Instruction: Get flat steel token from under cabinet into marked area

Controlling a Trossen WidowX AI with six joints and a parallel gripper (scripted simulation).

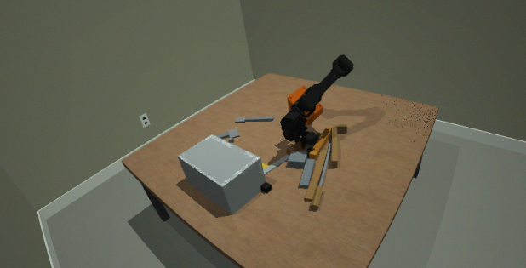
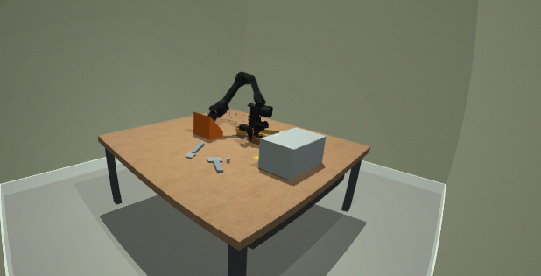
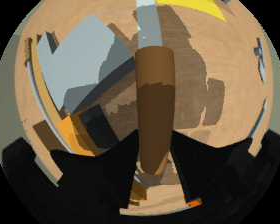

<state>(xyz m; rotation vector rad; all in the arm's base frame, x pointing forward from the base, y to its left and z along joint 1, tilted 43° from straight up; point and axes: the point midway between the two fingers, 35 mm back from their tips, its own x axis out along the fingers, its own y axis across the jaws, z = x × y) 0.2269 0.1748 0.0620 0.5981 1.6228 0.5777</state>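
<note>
Wood-grained tabletop [image 1: 255, 99] [image 2: 175, 146] [image 3: 191, 30] beneath the end effector [image 1: 304, 144] [image 2: 253, 138] [image 3: 155, 162], clamping a rounded brown handle [image 3: 155, 95].

High top and lower exterior views, both spanning table; wrist close-up.

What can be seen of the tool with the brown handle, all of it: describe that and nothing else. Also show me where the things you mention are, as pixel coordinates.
The tool has a thick, rounded brown handle [image 3: 155, 75], wood by its look, and a long, narrow, flat grey blade [image 1: 276, 165] [image 3: 149, 25] that looks like metal. The gripper [image 3: 152, 132] is shut on the handle. The blade runs out past the grey block [image 1: 297, 158] [image 3: 86, 55] toward the cabinet [image 1: 221, 172], beside the yellow patch [image 1: 265, 167] [image 3: 198, 6]. Whether its tip reaches under the cabinet cannot be told.
</note>
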